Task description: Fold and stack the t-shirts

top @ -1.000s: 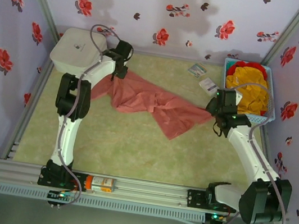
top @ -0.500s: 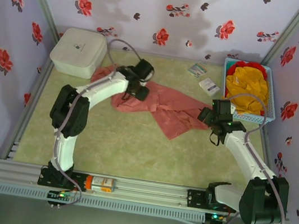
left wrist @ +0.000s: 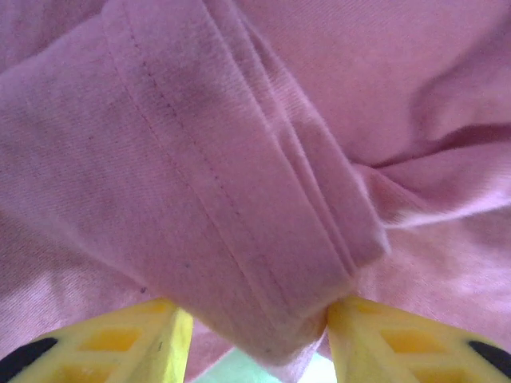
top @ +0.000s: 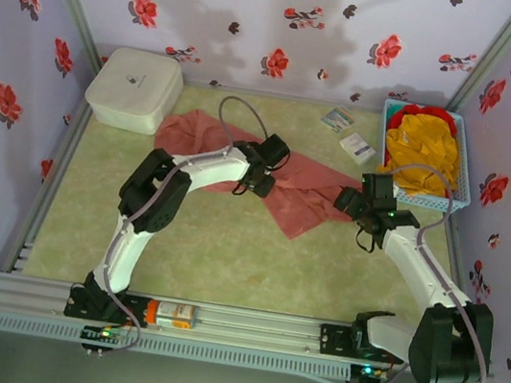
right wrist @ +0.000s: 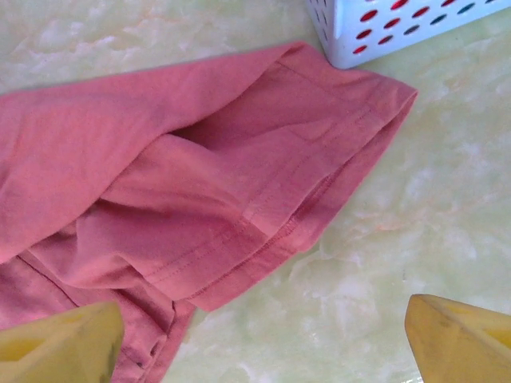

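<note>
Hem of pink shirt (left wrist: 239, 159) sits between left fingers, not yet gripped.

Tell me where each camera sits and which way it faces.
Top external: above and behind the bases, looking down on table, left arm, right arm, salmon-pink t-shirt, basket.
Left wrist: on the left arm, close on the shirt's hem between yellow fingers of the left claw.
Right wrist: on the right arm, looking down at shirt edge, basket corner, open right claw.
Shared: all three see the shirt.
</note>
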